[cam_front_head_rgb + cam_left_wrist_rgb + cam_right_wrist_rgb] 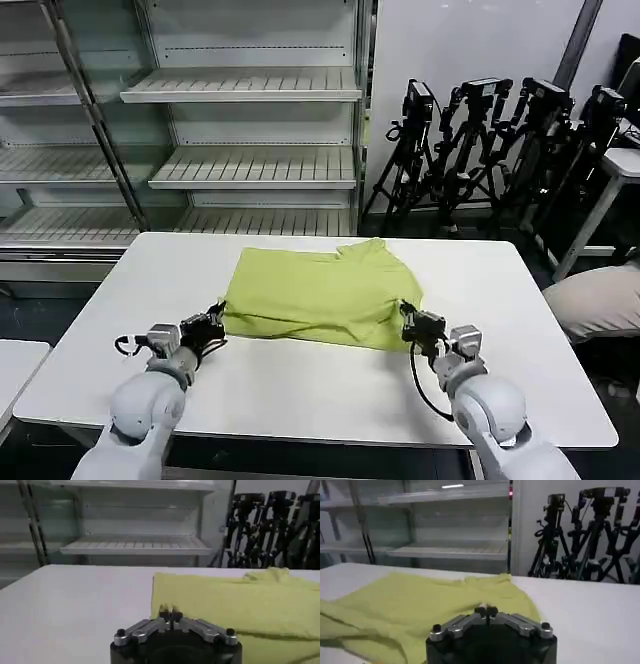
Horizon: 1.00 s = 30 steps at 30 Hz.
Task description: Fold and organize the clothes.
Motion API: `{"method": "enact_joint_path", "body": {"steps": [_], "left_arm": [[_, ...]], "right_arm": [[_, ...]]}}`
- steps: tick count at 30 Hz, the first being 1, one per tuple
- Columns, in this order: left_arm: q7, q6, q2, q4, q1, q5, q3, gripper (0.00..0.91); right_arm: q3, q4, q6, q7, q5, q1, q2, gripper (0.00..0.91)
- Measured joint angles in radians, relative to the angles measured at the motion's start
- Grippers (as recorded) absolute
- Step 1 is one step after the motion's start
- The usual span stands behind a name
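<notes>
Plain lime T-shirt (pixel 318 293), folded, unlabelled; left gripper (pixel 212 325) pinches its 8 o'clock corner, right gripper (pixel 412 322) its 4 o'clock corner.

No readable text, labels, brand names, numbers or signs appear anywhere in these views.
</notes>
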Motion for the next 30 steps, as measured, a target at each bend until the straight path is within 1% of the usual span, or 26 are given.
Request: {"method": "enact_joint_path", "body": {"steps": [2,3,4,5,6,16,27,28,29,30], "left_arm": [[0.003,0.0,-0.001,0.022,-0.019,0.001,0.005,0.01],[0.005,0.0,-0.001,0.032,-0.027,0.002,0.008,0.03],[0.008,0.0,-0.001,0.041,-0.035,0.003,0.012,0.474],[0.01,0.0,-0.001,0.052,-0.044,0.006,0.015,0.907],[0.01,0.0,0.0,0.061,-0.05,0.008,0.018,0.907],[0.017,-0.001,0.009,0.112,-0.077,0.04,0.023,0.907],[0.036,0.0,0.067,0.043,0.005,0.07,0.008,0.907],[0.037,0.0,0.071,0.04,0.01,0.072,0.007,0.907],[0.038,0.0,0.075,0.038,0.015,0.074,0.005,0.907],[0.042,0.0,0.079,0.037,0.02,0.075,0.005,0.544]], "right_arm": [[-0.006,-0.017,0.002,-0.003,-0.004,0.01,0.003,0.0],[-0.009,-0.025,0.002,-0.003,-0.006,0.014,0.005,0.0],[-0.012,-0.034,0.002,-0.003,-0.009,0.02,0.007,0.0],[-0.016,-0.041,0.002,-0.003,-0.013,0.025,0.01,0.101],[-0.018,-0.047,0.002,-0.003,-0.017,0.029,0.013,0.907],[-0.008,-0.078,-0.006,0.012,-0.03,0.04,0.018,0.907],[0.047,0.026,-0.044,0.04,-0.039,-0.102,-0.016,0.907],[0.05,0.034,-0.048,0.041,-0.038,-0.114,-0.018,0.383],[0.053,0.042,-0.051,0.044,-0.037,-0.126,-0.02,0.0],[0.055,0.049,-0.054,0.046,-0.037,-0.135,-0.02,0.0]]}}
